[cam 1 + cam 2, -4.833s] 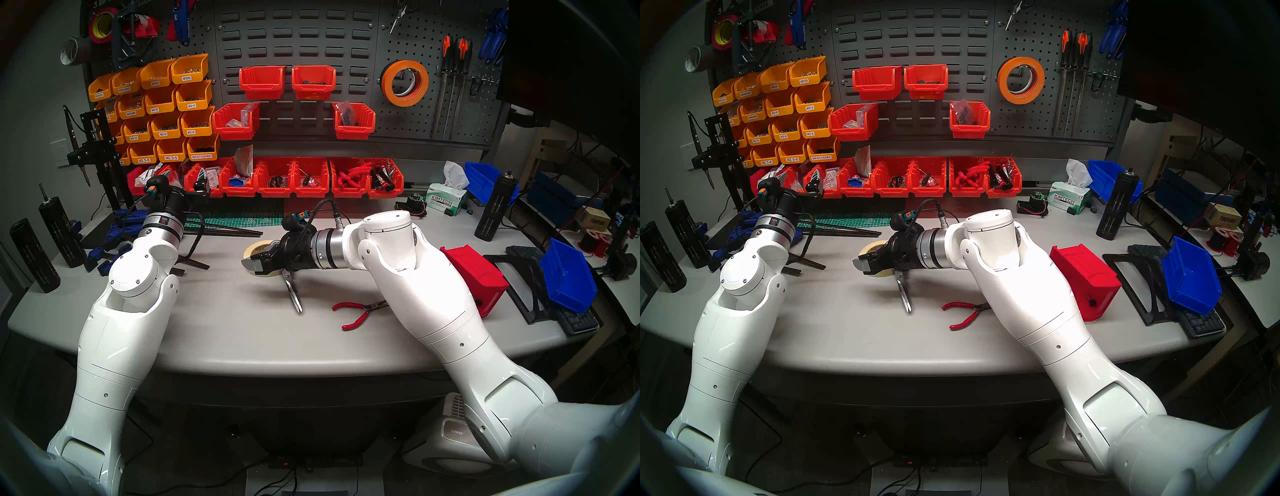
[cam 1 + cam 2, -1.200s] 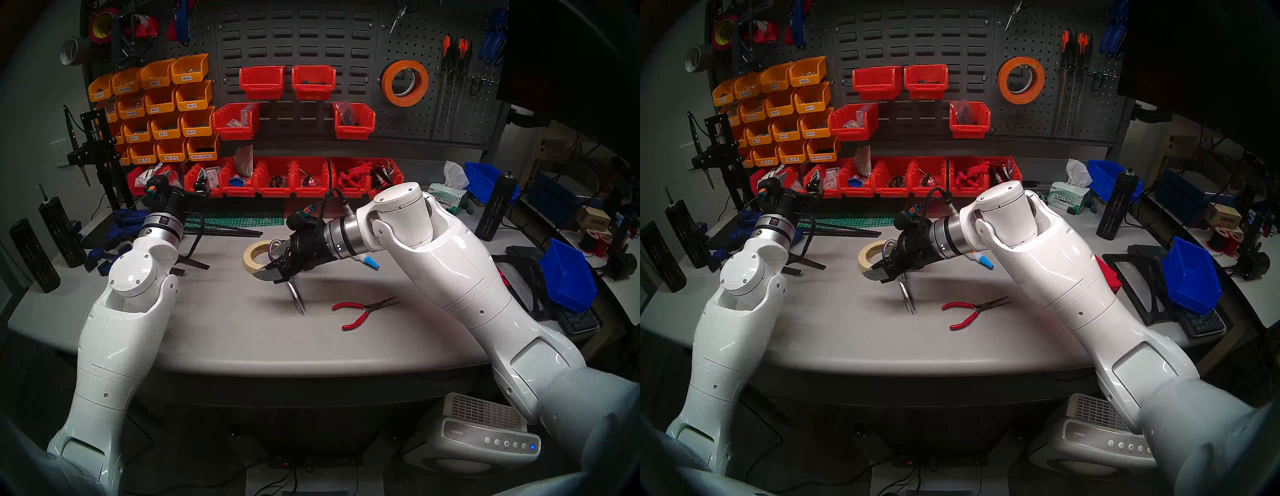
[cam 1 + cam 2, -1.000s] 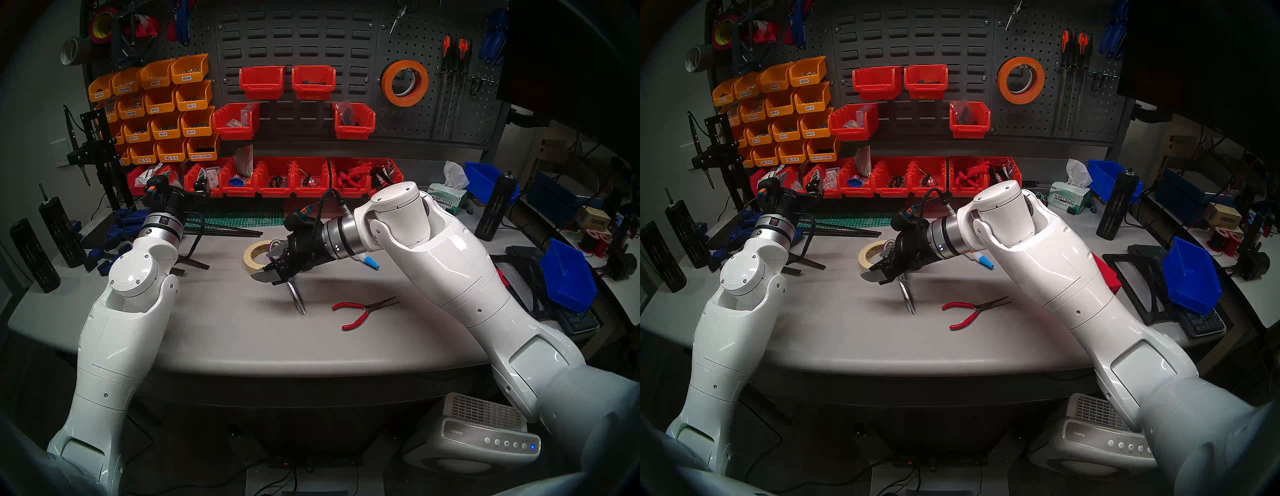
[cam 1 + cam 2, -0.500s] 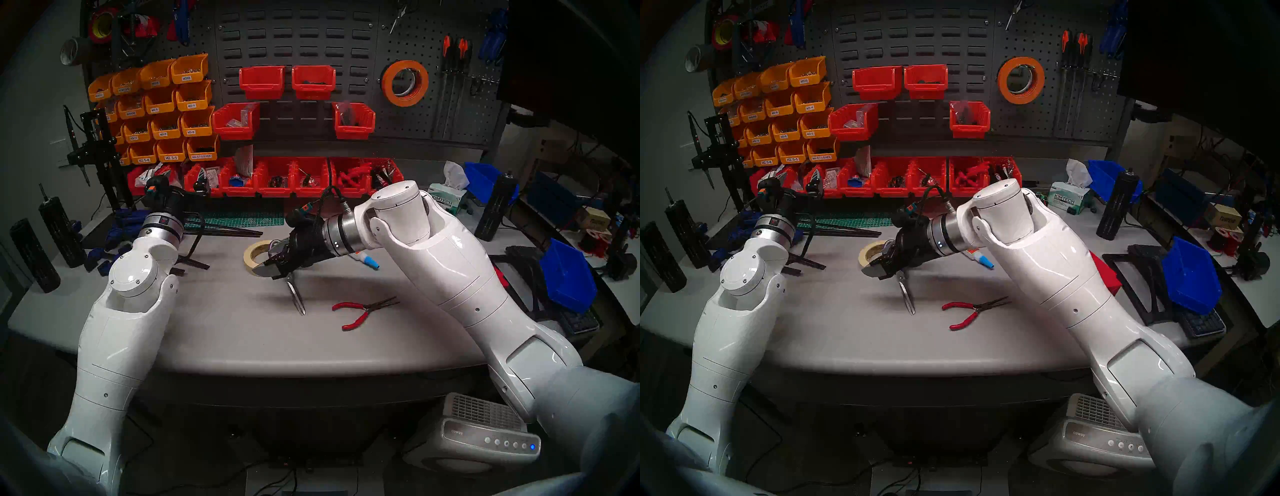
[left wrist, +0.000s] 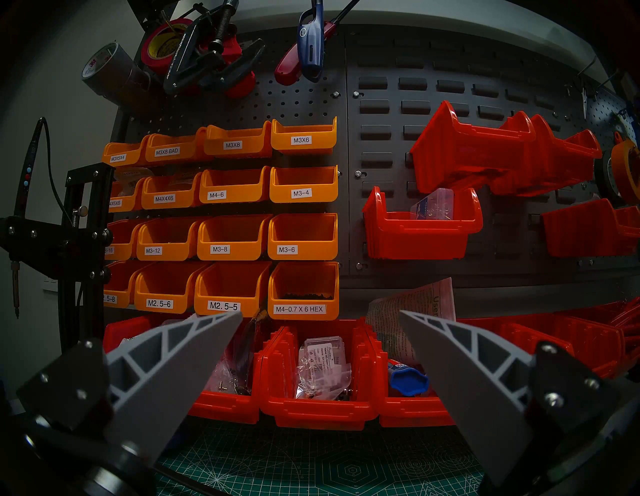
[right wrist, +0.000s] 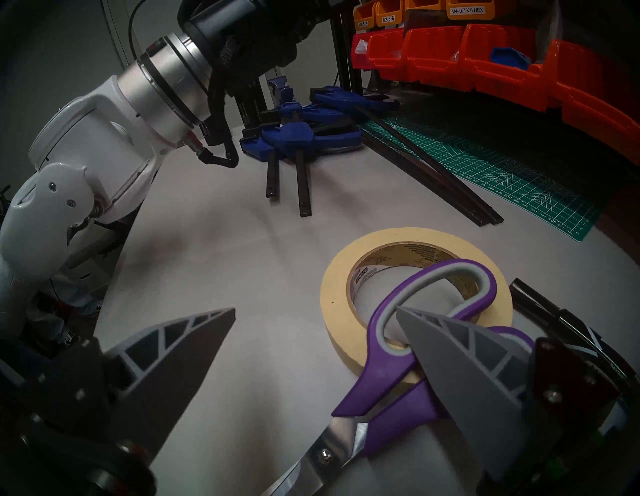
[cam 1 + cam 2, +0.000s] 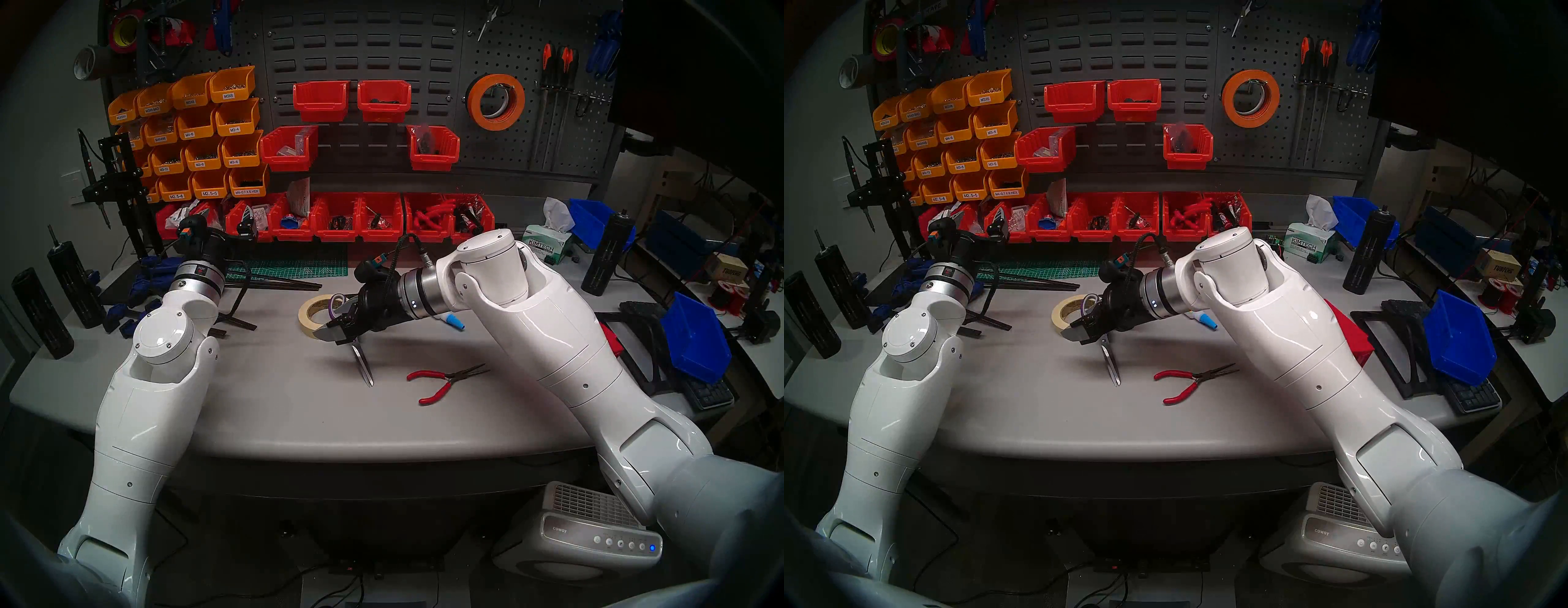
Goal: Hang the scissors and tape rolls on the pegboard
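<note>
— Scissors (image 6: 391, 374): where, and why that pose?

— Lower right of my right wrist view, purple loop propped on the masking tape roll (image 6: 337, 294), blades on the bench (image 6: 242, 263). That lift lets one finger (image 6: 460, 363) reach the loop.

— Your fingers?

— Right gripper (image 6: 315, 313) wide, holding nothing; left gripper (image 5: 320, 317) wide too, idle facing the bins.
</note>
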